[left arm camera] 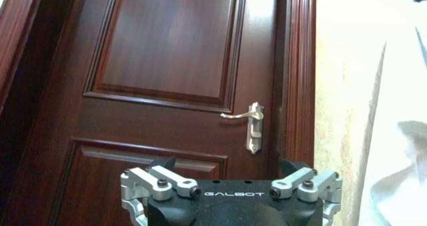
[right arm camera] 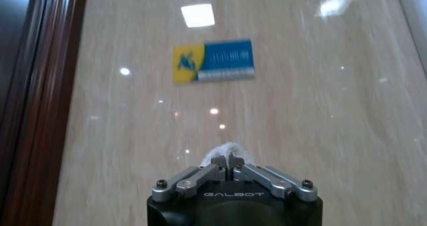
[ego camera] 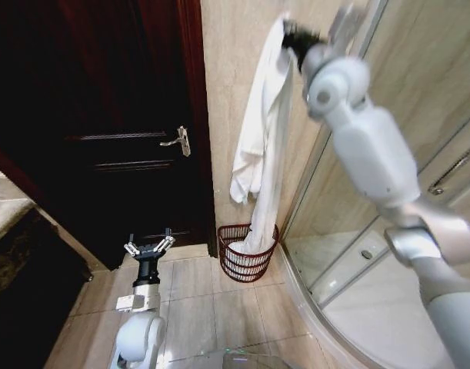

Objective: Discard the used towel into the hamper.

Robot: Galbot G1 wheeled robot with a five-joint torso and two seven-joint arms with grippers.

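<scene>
Right gripper [ego camera: 290, 34] pinches the white towel [ego camera: 259, 138] high, so its tail feeds the hamper [ego camera: 248, 254]; left gripper [ego camera: 148, 247] idles low, spread

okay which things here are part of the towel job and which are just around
Part of the job: towel, pinched at its top by the right pincer; hamper on the floor below it.
Just around: door, door handle, shower glass, wall sticker, idle open left pincer.

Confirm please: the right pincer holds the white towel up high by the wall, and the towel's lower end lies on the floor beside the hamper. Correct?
Not quite. The right pincer does hold the white towel high by the wall, but the head view shows its lower end hanging inside the hamper, not beside it.
</scene>
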